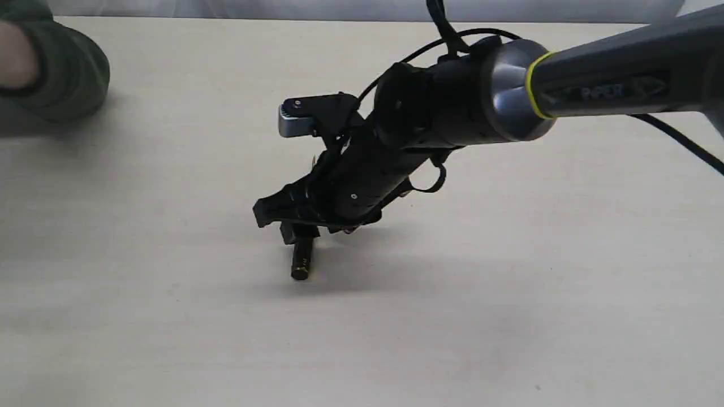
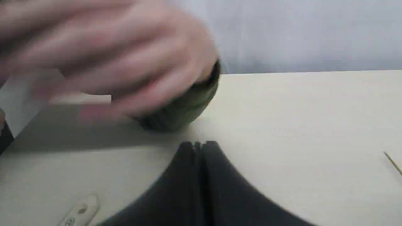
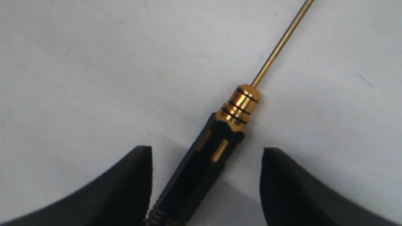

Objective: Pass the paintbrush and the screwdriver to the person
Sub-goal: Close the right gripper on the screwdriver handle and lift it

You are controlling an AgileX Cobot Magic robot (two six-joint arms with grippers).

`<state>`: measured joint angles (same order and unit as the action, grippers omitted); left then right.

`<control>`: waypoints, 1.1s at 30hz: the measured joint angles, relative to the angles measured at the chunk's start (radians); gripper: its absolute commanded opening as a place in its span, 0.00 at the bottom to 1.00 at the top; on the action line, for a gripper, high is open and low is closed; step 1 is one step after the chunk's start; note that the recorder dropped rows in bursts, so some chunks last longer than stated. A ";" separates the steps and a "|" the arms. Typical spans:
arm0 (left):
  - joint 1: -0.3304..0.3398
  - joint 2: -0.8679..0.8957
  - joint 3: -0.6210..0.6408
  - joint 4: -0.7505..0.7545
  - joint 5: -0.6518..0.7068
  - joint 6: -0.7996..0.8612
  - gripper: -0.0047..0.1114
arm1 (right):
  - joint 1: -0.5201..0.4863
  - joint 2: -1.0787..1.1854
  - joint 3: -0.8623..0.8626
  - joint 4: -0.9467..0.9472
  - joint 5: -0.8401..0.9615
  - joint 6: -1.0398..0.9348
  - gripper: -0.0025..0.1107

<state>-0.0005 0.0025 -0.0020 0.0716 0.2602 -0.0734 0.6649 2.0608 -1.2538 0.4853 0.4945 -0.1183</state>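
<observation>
Light: bright, even, diffuse.
Soft shadow below centre, exterior view; the person (image 2: 103,59) motion-blurred, upper left, left wrist view.

Exterior view: screwdriver (image 1: 300,264) mostly hidden under the right tool (image 1: 295,234); only the butt of its black handle and the tip of its shaft show. Person's hand (image 1: 14,56) cut off by the left edge.

Left wrist view: same hand a blurred smear, fingers still separable. Paintbrush (image 2: 80,211) blurred, only its handle end in the picture, rest cut off.

Right wrist view: screwdriver tip runs out past the edge.
</observation>
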 measured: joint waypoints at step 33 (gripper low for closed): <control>0.000 0.000 0.000 0.000 0.000 0.000 0.04 | 0.000 0.068 -0.105 -0.328 0.217 0.185 0.06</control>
<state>-0.0005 0.0025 -0.0020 0.0716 0.2602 -0.0734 0.6649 2.1284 -1.3591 0.1575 0.7114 0.0667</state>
